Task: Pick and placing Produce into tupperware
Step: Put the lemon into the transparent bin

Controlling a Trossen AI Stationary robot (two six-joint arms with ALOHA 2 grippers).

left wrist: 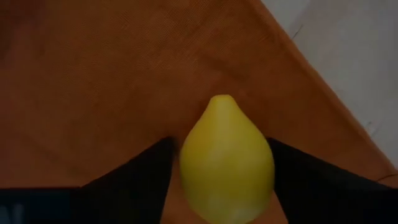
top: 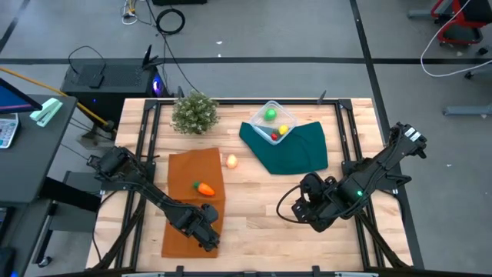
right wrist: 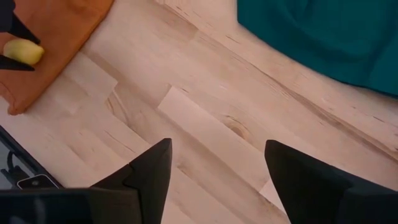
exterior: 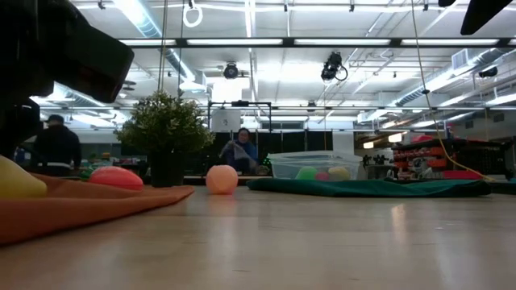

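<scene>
My left gripper (top: 206,233) is low over the near end of an orange cloth (top: 184,173), with a yellow lemon (left wrist: 226,158) between its fingers. An orange carrot (top: 204,188) lies farther up that cloth. A pale peach ball (top: 231,161) rests on the bare wood beside the cloth. The clear tupperware (top: 273,123) stands on a dark green cloth (top: 296,150) and holds a green ball, a lemon and a red strawberry. My right gripper (top: 311,211) hangs open over bare wood (right wrist: 211,143), touching nothing. My left gripper has the lemon pinched between its two fingers (left wrist: 146,171), one on each flank (left wrist: 189,168) of its wide part. The pointed tip (left wrist: 222,99) faces away from the wrist. In the low view the lemon (exterior: 14,179) sits down at the orange cloth, not lifted clear.
A bushy potted plant (top: 194,112) stands at the far edge, left of the tupperware. Bare wood lies between the two cloths and in front of my right gripper. People sit in the room beyond the table (exterior: 242,149).
</scene>
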